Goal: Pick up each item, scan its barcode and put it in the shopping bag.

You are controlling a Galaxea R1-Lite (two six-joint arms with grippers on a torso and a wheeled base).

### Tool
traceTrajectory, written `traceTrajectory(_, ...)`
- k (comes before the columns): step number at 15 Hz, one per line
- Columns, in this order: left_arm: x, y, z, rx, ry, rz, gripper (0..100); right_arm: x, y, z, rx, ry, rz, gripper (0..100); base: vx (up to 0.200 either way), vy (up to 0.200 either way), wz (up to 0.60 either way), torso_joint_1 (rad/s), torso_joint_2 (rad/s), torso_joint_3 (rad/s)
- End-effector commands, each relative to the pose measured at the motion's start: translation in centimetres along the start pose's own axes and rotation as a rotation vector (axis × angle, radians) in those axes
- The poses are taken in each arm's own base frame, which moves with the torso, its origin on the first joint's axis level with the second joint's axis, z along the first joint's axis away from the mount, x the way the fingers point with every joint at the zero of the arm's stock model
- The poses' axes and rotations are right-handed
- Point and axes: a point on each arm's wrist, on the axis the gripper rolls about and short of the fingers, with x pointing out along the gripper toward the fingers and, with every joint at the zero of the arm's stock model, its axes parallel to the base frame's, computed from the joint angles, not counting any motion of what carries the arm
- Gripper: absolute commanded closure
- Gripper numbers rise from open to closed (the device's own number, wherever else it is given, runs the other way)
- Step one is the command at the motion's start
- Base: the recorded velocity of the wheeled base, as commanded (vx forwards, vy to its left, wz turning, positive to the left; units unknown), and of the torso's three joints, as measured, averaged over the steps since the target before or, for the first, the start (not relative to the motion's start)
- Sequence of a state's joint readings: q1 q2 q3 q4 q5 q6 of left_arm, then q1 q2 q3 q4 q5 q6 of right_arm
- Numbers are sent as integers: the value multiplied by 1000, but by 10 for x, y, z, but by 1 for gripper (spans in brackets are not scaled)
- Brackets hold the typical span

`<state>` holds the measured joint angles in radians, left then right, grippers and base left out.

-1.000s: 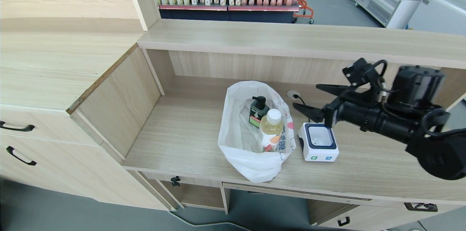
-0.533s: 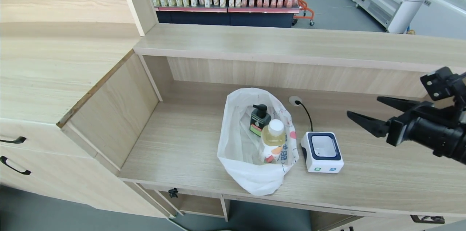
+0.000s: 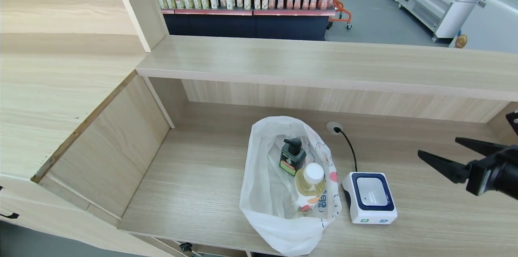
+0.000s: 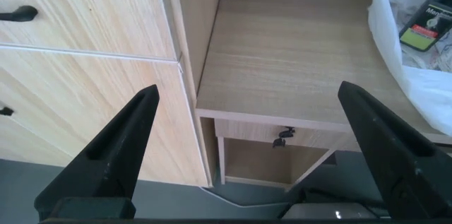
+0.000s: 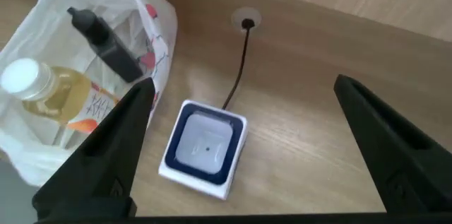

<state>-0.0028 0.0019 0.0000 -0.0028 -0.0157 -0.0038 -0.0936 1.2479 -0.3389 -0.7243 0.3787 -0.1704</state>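
Starting on the left, the left gripper (image 4: 248, 90) is hanging with its fingers wide apart and nothing between them, out by the drawer fronts (image 4: 85, 61) at the worktop's (image 3: 194, 192) front corner. I'd say it is parked there to leave the lane open. Moving across, the shopping bag (image 3: 263, 196) is sitting on the worktop with its mouth gaping upward, so items can drop straight in. The dark pump bottle (image 3: 292, 159) and the yellow drink bottle (image 3: 311, 182) are both resting inside it. Just beside the bag, the scanner (image 3: 370, 197) is facing its window up, handy for passing a barcode over. On the right, the right gripper (image 3: 438, 146) is hovering above the worktop, fingers spread, carrying nothing. With both bottles bagged, this job is looking close to done.
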Motion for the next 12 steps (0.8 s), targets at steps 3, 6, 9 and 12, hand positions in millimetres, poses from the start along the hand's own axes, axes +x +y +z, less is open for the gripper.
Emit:
traceTrajectory(3,0,0,0,-5,-1,0,0,-27,12,-3,-1,12,1,0,-200,0,0,-1,2,2)
traceTrajectory(6,0,0,0,-1,1,-1,0,-28,7,-5,4,25,-35,0,-200,0,0,-9,-1,5)
traceTrajectory(9,0,0,0,-1,-1,0,0,-30,-2,-8,20,39,-100,0,-133,-133,0,3,3,2)
traceTrajectory(12,0,0,0,5,-1,0,0,-36,-6,-15,41,57,-147,0,0,-67,0,2,1,1)
